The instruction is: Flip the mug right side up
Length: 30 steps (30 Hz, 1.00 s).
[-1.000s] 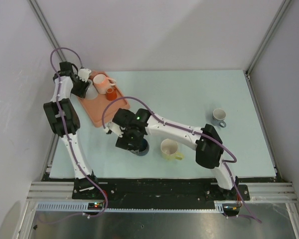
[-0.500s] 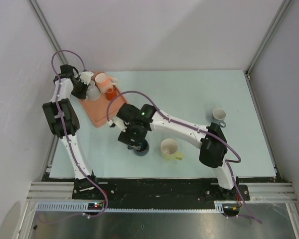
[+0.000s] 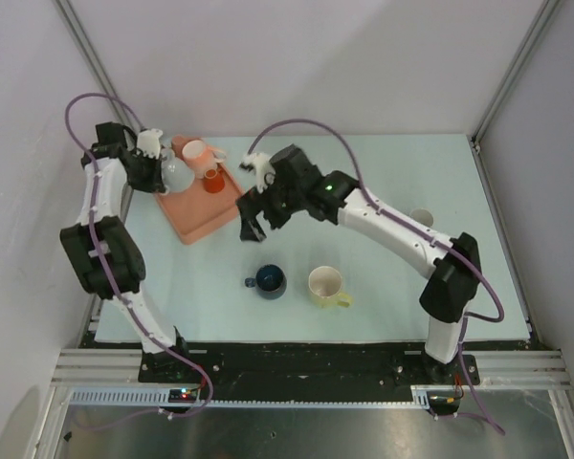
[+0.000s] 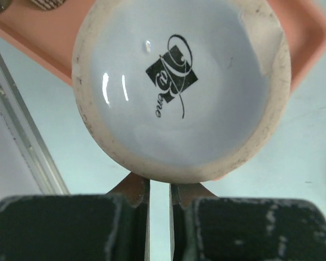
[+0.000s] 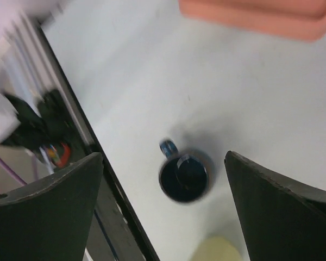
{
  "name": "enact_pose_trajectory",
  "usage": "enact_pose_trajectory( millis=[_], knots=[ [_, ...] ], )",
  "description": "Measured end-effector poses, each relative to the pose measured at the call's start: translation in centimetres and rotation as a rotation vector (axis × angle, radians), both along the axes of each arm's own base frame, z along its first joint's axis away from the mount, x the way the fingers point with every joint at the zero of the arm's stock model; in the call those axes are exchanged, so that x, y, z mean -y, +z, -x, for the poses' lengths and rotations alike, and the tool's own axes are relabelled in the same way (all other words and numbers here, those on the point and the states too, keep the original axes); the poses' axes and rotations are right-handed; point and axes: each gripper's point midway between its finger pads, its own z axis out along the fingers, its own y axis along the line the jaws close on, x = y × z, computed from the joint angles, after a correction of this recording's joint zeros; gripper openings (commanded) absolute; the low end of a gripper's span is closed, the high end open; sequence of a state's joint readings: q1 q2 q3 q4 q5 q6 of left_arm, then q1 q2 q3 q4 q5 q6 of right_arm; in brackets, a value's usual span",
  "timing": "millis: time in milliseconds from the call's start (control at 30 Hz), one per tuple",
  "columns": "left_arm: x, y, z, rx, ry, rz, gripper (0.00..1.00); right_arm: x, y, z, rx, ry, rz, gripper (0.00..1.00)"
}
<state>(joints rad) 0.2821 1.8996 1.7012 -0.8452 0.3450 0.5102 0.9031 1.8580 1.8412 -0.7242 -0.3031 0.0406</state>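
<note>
So the pale mug (image 4: pixel 179 87) is up at the 10 o'clock corner of the tabletop (image 3: pixel 383 182), hanging over the tray (image 3: pixel 206 212). The left end effector (image 4: pixel 160 187) is clenched down to a thin slit right at the mug's wall. I'd guess it's pinching the handle or rim, but the actual contact is hidden. The left wrist view looks straight at the glazed base with the logo, so this one isn't sitting mouth-up yet.

The right end effector (image 5: pixel 163 157) is spread wide with nothing in it, up in the air. The blue mug (image 5: pixel 185 178) stands apart below it, mouth up, near 7 o'clock. That one looks sorted to me. The yellow mug (image 3: pixel 326 286) is just at its 3 o'clock.

Handling-wise it's ceramic: rigid, fairly heavy for a two-finger pinch, glossy and slick, and it'll chip if it drops on the tray. The handle is the obvious hold, though the body could swing round it. Pinching the wall over the rim should be steadier for the flip. Set it down gently, base first.
</note>
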Motion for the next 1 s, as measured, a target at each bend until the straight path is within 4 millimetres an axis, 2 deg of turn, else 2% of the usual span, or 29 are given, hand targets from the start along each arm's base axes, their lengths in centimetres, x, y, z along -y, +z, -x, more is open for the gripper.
enact_pose_trajectory(
  millis=[200, 367, 467, 533, 600, 733, 767, 800, 833, 867, 900, 933, 1000],
  knots=[
    [5.2, 7.5, 1.5, 0.138, 0.01, 0.186, 0.0, -1.5, 5.9, -6.3, -0.178, -0.191, -0.529, 0.99],
    [13.7, 12.2, 3.3, 0.175, -0.128, 0.387, 0.0, -1.0, 8.9, -11.2, -0.311, -0.295, -0.835, 0.99],
    [18.1, 13.4, 4.8, 0.146, -0.214, 0.482, 0.0, -0.7, 11.1, -12.1, -0.346, -0.292, -0.967, 0.99],
    [20.2, 13.8, 5.6, 0.121, -0.254, 0.528, 0.0, -0.6, 12.6, -12.0, -0.358, -0.274, -1.029, 0.99],
    [21.8, 14.4, 6.2, 0.104, -0.287, 0.575, 0.0, -0.5, 13.4, -11.8, -0.37, -0.266, -1.068, 0.98],
    [23.7, 15.2, 7.1, 0.081, -0.326, 0.62, 0.0, -0.2, 14.1, -11.6, -0.4, -0.261, -1.127, 0.93],
    [24.1, 15.2, 7.4, 0.073, -0.335, 0.629, 0.0, -0.2, 14.1, -11.5, -0.408, -0.26, -1.136, 0.87],
    [24.5, 15.3, 7.6, 0.067, -0.346, 0.636, 0.0, -0.1, 14.2, -11.5, -0.411, -0.26, -1.142, 0.73],
    [24.7, 15.3, 7.7, 0.064, -0.352, 0.639, 0.0, -0.1, 14.1, -11.4, -0.416, -0.259, -1.147, 0.56],
    [25.1, 15.4, 7.9, 0.059, -0.357, 0.647, 0.0, -0.1, 14.1, -11.4, -0.417, -0.257, -1.149, 0.31],
    [25.3, 15.5, 8.0, 0.057, -0.363, 0.654, 0.03, -0.1, 14.0, -11.3, -0.431, -0.261, -1.149, 0.15],
    [25.5, 15.7, 8.1, 0.059, -0.374, 0.665, 0.12, -0.1, 13.9, -11.3, -0.434, -0.262, -1.147, 0.08],
    [25.8, 16.2, 8.3, 0.049, -0.372, 0.696, 0.7, -0.1, 14.3, -11.1, -0.436, -0.241, -1.163, 0.02]
  ],
)
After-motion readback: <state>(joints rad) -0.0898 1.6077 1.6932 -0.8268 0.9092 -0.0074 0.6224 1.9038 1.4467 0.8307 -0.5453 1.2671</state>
